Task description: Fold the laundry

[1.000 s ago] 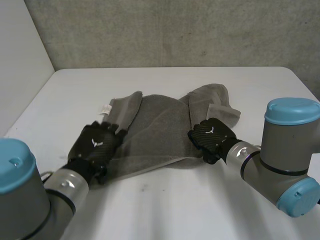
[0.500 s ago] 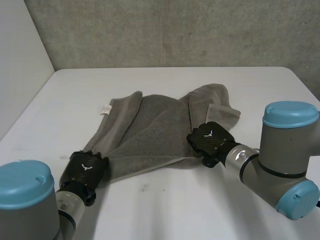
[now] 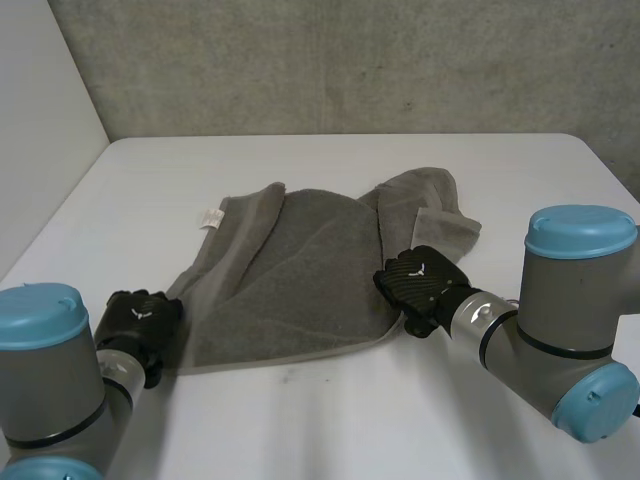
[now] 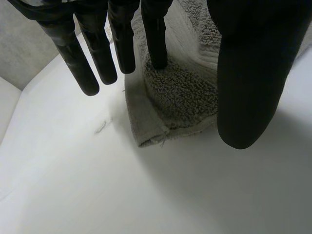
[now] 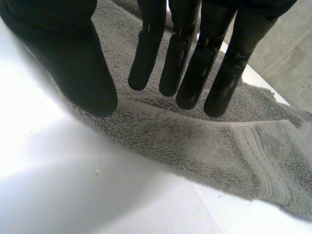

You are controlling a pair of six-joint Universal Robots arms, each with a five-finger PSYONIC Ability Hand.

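Observation:
A grey towel (image 3: 300, 270) lies rumpled and partly spread in the middle of the white table (image 3: 350, 420). My left hand (image 3: 140, 318) is at its near left corner. In the left wrist view that corner (image 4: 180, 92) lies between the straight fingers (image 4: 122, 39) and the thumb, and one fingertip touches the pile. My right hand (image 3: 418, 280) is at the towel's near right edge. In the right wrist view its fingers (image 5: 190, 63) hang straight just over the towel's hem (image 5: 195, 141), with the thumb apart and nothing pinched.
A small white label (image 3: 210, 217) sticks out at the towel's far left edge. A concrete wall (image 3: 350, 60) closes the back of the table and a white panel (image 3: 40, 130) stands along its left side. Bare tabletop runs along the front.
My left hand has drawn back from on top of the towel to its near left corner, and the towel's near left part now lies flatter. The right hand has barely moved.

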